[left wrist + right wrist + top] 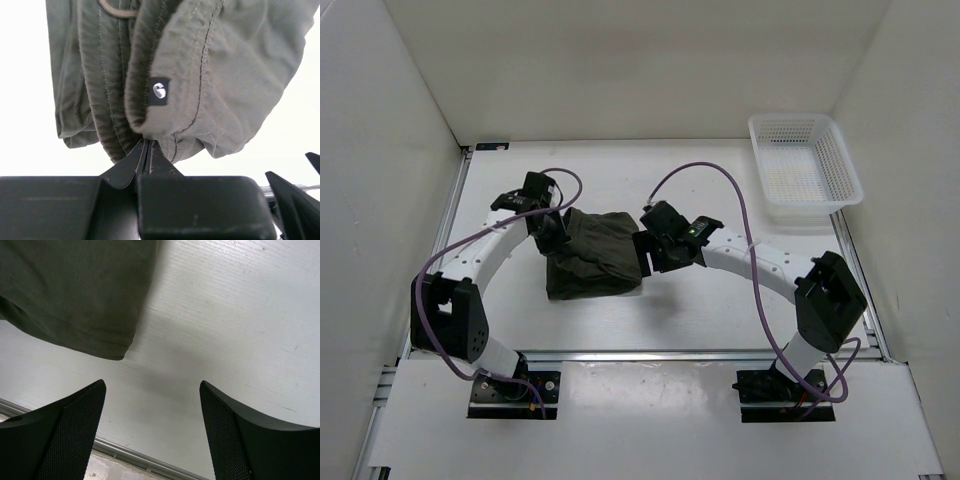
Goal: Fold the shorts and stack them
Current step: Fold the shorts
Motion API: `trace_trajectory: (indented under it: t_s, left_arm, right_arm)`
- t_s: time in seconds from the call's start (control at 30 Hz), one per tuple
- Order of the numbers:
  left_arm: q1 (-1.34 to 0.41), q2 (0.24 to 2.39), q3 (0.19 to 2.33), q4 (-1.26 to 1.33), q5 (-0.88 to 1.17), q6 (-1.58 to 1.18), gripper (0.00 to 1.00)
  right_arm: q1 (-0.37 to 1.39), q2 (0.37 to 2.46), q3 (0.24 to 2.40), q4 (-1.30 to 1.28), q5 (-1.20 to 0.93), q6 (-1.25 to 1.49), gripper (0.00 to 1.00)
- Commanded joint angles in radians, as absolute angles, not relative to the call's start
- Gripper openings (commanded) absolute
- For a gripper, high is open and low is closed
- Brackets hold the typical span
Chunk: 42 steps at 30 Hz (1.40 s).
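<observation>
- Since folding needs flat room, the surface point(700, 310) carries the shorts point(595, 255) near its middle, between both arms.
- Basket point(810, 203): far right, well apart from the cloth; likely the stacking spot.
- Shorts lie as a bunched olive heap, not yet flat.
- Left fingers point(144, 160): together, clamped on gathered waistband layers, probably to pull them out.
- Right fingers point(642, 252): apart, empty, just beside the right hem corner.
</observation>
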<state>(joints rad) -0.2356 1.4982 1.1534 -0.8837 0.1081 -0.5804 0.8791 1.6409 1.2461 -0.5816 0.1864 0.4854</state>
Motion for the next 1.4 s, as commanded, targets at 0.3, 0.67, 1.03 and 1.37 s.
trace_trajectory:
  t_s: [0.3, 0.67, 1.03, 1.37]
  left_arm:
    - [-0.132, 1.451, 1.201, -0.944, 0.012, -0.552, 0.10]
    - [-0.069, 1.482, 1.069, -0.873, -0.015, -0.563, 0.10]
    - [-0.025, 1.399, 1.114, -0.922, 0.047, -0.554, 0.65]
    - [-0.136, 1.517, 1.357, -0.963, 0.071, -0.545, 0.14]
  right_arm:
    - [0.879, 1.653, 1.325, -0.565, 0.128, 0.489, 0.79]
    - [0.931, 2.023, 1.623, -0.508, -0.071, 0.469, 0.16]
    - [0.943, 2.151, 1.648, -0.508, -0.022, 0.505, 0.09]
    - [0.962, 1.951, 1.638, -0.548, 0.075, 0.466, 0.23]
